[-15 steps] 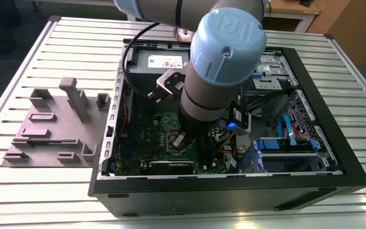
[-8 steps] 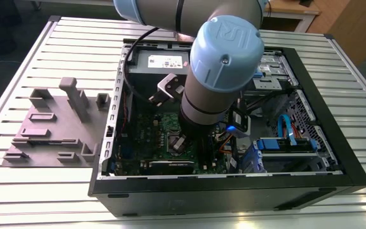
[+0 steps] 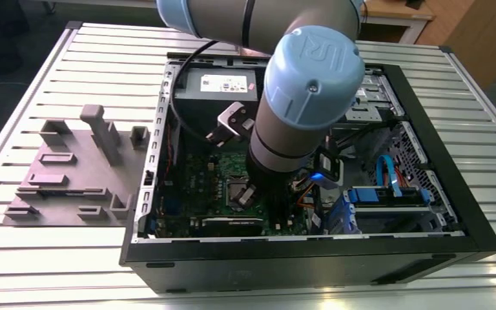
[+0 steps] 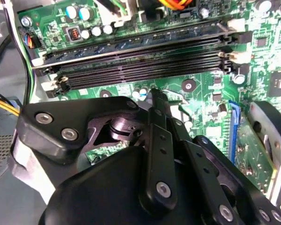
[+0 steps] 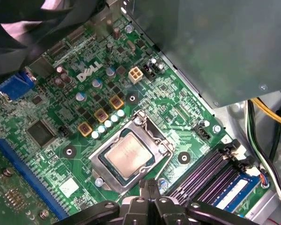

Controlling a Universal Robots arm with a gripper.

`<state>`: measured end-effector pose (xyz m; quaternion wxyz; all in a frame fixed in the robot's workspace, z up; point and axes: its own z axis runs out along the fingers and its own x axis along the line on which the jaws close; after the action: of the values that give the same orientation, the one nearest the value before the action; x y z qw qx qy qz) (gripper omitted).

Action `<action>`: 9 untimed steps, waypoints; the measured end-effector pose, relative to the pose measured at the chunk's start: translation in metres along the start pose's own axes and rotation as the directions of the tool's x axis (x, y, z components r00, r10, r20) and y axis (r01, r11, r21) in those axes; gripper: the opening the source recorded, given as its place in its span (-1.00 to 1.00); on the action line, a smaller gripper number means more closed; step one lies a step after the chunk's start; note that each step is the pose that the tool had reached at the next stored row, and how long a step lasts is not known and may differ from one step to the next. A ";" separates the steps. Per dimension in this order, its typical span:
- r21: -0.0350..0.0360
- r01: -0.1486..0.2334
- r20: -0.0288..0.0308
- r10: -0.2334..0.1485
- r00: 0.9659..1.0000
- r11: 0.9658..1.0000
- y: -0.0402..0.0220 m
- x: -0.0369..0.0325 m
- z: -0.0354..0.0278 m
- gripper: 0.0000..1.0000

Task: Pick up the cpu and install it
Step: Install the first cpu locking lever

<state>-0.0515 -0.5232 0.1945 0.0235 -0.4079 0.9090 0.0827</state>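
1. Arm [image 3: 296, 97] is reaching down into the open computer case [image 3: 299, 258], which is lying on its side on the slatted bench [image 3: 59, 258] in the exterior view.
2. Gripper [image 5: 150, 190] is hanging just over the green motherboard [image 5: 61, 117], close beside the socket frame [image 5: 150, 136]; in the first wrist view the fingers [image 5: 153, 192] are pressed together, clenched, with nothing between them.
3. In the second wrist view the gripper [image 4: 155, 101] is showing its black linkage, tips meeting in a point near the memory slots [image 4: 140, 65].
4. The cpu [image 5: 129, 154] is sitting flat inside the socket frame on the motherboard, silvery top facing up, frame around all its sides; it is not touching the fingers, which are just off one corner of the frame.
5. In the exterior view the cpu [image 3: 242, 194] is glinting at the socket, right beside the arm's lower end.
6. Grey power box [image 3: 217, 84] is sitting at the far end of the case; in the first wrist view it is looming over the board edge.
7. Grey fixture block [image 3: 75, 171] is lying on the bench at the exterior view's left, beside the case.
8. Yellow and black cables [image 5: 267, 117] are running along the case wall near the memory slots.
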 end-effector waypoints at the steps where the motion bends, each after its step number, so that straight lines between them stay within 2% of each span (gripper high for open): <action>1: 0.000 0.000 0.000 0.000 1.000 1.000 -0.0010 0.0010 0.0000 -0.80; 9: -0.003 0.000 0.004 0.000 1.000 1.000 -0.0071 0.0072 0.0022 -0.80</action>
<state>-0.0511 -0.5328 0.1905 0.0245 -0.4078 0.9088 0.0848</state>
